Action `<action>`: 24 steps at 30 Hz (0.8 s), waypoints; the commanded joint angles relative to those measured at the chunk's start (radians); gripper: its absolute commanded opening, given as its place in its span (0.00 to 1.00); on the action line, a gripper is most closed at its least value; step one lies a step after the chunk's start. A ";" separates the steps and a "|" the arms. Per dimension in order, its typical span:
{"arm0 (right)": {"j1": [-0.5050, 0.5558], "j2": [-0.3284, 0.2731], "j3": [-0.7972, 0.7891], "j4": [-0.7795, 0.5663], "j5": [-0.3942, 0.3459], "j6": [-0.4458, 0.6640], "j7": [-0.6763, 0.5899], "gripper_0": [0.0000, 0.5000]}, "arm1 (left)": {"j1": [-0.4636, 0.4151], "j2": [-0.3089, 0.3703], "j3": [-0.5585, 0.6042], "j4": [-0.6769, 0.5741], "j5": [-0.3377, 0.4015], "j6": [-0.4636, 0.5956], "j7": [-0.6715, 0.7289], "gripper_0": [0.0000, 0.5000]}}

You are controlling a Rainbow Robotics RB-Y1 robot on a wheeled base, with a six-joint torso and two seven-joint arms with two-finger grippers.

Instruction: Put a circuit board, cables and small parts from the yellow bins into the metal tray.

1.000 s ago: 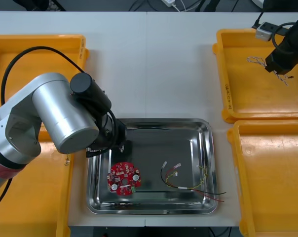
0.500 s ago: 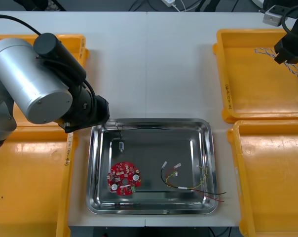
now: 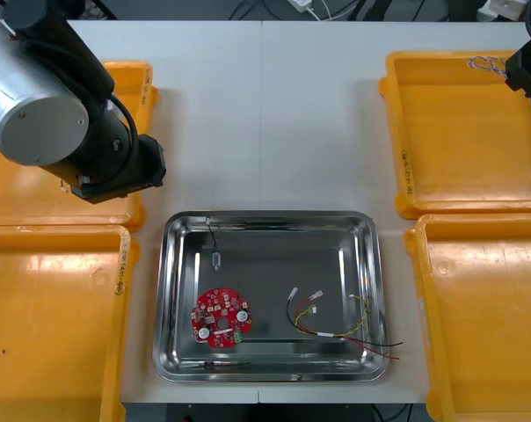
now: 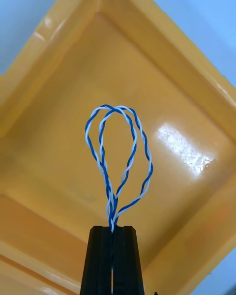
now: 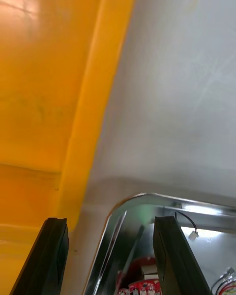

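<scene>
My right gripper (image 4: 113,243) is shut on a twisted blue and white cable (image 4: 120,147), whose loops hang free above the far right yellow bin (image 4: 59,196). In the front view that gripper (image 3: 529,75) is at the picture's right edge with the cable (image 3: 490,63) trailing from it. My left gripper (image 5: 113,255) is open with nothing between its fingers, over the table between the far left bin (image 5: 44,78) and the metal tray's corner (image 5: 120,211). The tray (image 3: 270,220) holds a round red circuit board (image 3: 220,318), red and yellow cables (image 3: 336,327) and a black cable (image 3: 214,248).
The left arm's silver body (image 3: 37,97) covers much of the far left yellow bin (image 3: 134,75). The near left bin (image 3: 54,325) and near right bin (image 3: 485,316) flank the tray. Bare white table (image 3: 265,114) lies beyond the tray.
My left arm has drawn back from the tray to the far left, leaving the black cable inside it. My right gripper has carried the blue and white cable up and to the right.
</scene>
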 commanded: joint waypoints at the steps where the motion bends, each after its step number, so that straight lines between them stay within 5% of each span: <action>1: 0.025 -0.043 -0.016 -0.104 -0.096 0.005 -0.106 0.00 | -0.088 0.049 0.044 0.068 0.011 0.011 0.027 1.00; 18: 0.180 -0.043 0.204 -0.520 -0.387 0.005 -0.253 0.00 | -0.134 0.088 0.122 0.327 -0.018 -0.049 -0.125 1.00; 24: 0.243 -0.009 0.314 -0.638 -0.429 0.005 -0.272 0.00 | -0.135 0.094 0.138 0.405 -0.038 -0.109 -0.153 1.00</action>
